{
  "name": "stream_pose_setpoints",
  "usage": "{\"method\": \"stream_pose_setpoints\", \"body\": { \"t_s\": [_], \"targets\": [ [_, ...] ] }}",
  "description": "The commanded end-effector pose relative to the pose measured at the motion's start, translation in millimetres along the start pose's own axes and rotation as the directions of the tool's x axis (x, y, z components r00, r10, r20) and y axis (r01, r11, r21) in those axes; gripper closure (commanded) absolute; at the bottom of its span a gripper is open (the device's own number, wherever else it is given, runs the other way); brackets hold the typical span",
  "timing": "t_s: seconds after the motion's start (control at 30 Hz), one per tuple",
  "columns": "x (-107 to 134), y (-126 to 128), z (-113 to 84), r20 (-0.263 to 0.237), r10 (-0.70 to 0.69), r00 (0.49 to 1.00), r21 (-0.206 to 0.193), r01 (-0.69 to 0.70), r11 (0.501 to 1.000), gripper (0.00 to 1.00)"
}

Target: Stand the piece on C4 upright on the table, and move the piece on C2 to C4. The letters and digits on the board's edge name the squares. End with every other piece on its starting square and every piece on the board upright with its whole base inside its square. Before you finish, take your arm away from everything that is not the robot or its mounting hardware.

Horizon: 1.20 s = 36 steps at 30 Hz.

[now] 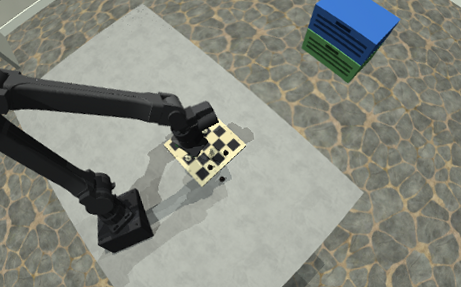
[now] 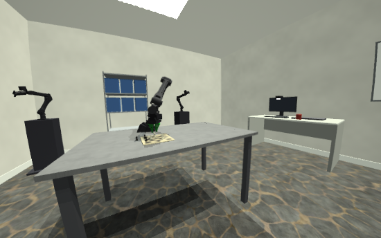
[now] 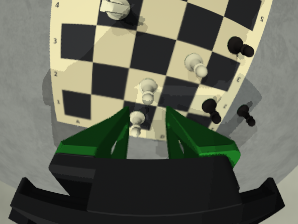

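The chessboard (image 1: 234,147) (image 2: 167,138) (image 3: 85,70) lies on the grey table (image 1: 246,230) (image 2: 194,138). My gripper (image 3: 147,112) (image 2: 154,128) hangs over the board's near edge, with its green fingers partly open. A small white pawn (image 3: 136,120) stands between the fingers, with a gap on its right side. Two more white pawns (image 3: 147,90) (image 3: 194,64) stand further along the board, and a larger white piece (image 3: 116,8) stands near the far left. Two black pieces (image 3: 238,46) (image 3: 212,107) stand on the right squares. One black pawn (image 3: 246,113) (image 1: 222,178) stands upright on the table beside the board.
The arm's base (image 1: 124,225) stands on the table near the board. A blue and green crate stack (image 1: 350,31) stands on the floor away from the table. A desk with a monitor (image 2: 282,104) and two other arms on pedestals stand at the back of the room.
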<state>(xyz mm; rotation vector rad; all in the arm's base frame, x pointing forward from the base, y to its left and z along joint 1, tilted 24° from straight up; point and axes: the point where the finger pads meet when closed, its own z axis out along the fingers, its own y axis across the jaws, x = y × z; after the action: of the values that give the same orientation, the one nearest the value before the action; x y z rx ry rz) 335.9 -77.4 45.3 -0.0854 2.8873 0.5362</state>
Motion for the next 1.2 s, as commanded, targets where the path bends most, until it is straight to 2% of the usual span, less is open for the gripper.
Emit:
{"method": "stream_pose_setpoints", "body": {
  "t_s": [0.0, 0.3, 0.47, 0.77, 0.83, 0.87, 0.93, 1.0, 1.17],
  "targets": [
    [-9, -11, -8.2, 0.033, -0.003, 0.999, 0.021, 0.003, 1.0, 0.67],
    [-7, -9, -5.3, 0.029, -0.001, 1.0, 0.019, 0.0, 1.0, 0.67],
    [-3, -1, 8.3, 0.005, -0.001, 1.0, 0.005, 0.001, 1.0, 0.67],
    [-3, -1, 25.7, 0.004, -0.001, 1.0, 0.005, 0.001, 1.0, 0.67],
    [-3, -1, 25.7, 0.004, -0.001, 1.0, 0.005, 0.001, 1.0, 0.67],
    [-8, 1, 18.2, 0.031, -0.013, 0.999, 0.018, 0.013, 1.0, 0.67],
    [-4, 0, 29.8, 0.008, -0.003, 1.0, 0.006, 0.003, 1.0, 0.67],
    [-3, -1, 33.4, 0.005, -0.001, 1.0, 0.005, 0.001, 1.0, 0.67],
    [-6, -1, 29.0, 0.025, -0.004, 1.0, 0.015, 0.004, 1.0, 0.67]
  ]
}}
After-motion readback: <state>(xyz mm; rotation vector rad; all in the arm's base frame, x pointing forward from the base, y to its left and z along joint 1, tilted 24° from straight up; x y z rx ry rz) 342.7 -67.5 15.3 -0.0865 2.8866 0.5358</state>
